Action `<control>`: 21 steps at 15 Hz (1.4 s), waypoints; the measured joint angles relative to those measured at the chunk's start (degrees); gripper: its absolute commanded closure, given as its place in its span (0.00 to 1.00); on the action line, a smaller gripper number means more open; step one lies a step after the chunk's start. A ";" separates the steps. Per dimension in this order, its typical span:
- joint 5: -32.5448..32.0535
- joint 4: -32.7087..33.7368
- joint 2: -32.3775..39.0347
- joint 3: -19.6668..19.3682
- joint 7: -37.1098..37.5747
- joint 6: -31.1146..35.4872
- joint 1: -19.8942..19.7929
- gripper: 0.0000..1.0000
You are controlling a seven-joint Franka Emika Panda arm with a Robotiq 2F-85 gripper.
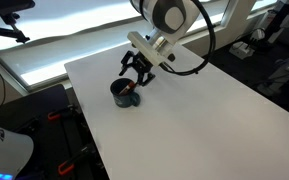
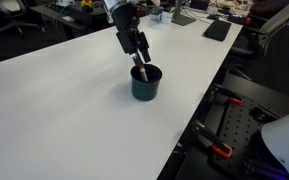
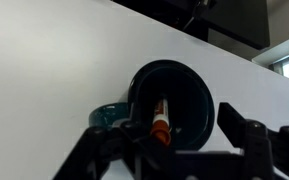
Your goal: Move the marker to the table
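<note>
The reddish-orange marker [image 3: 161,118] stands tilted inside the dark blue-black mug [image 3: 189,72], its orange end up. The mug stands on the white table [image 3: 44,60], with its handle toward the left in the wrist view. My gripper [image 3: 181,125] hangs just above the mug's mouth. It is open, and the marker lies close to the left finger. In both exterior views the gripper [image 1: 136,72] [image 2: 139,58] is directly over the mug [image 1: 124,95] [image 2: 146,86]. The marker's top [image 2: 144,72] shows at the rim.
The table [image 1: 204,120] [image 2: 54,110] stretches wide around the mug. The mug is near a table edge [image 1: 79,100]. Black equipment and floor lie beyond the edge [image 2: 234,130]. Desks with clutter stand at the far side [image 2: 199,15].
</note>
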 measured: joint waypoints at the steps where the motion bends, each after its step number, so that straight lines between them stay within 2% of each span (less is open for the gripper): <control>1: 0.00 0.00 0.00 0.00 0.00 0.00 0.00 0.48; 5: 0.00 0.00 0.00 0.00 0.00 0.02 0.00 0.78; 7: 0.00 0.00 0.00 0.00 0.00 0.03 0.00 0.81; 8: 0.00 0.00 0.00 0.00 0.00 0.04 0.00 0.78; 9: 0.00 0.00 0.00 0.00 0.00 0.04 0.00 0.55; 10: 0.00 0.00 0.00 0.00 0.00 0.04 0.00 0.53; 17: -0.42 0.00 0.00 -0.46 -0.06 2.66 -0.09 0.01; 20: -0.60 0.00 0.00 -0.50 -0.16 3.91 -0.24 0.00; 21: -0.61 0.00 0.00 -0.50 -0.18 4.19 -0.24 0.10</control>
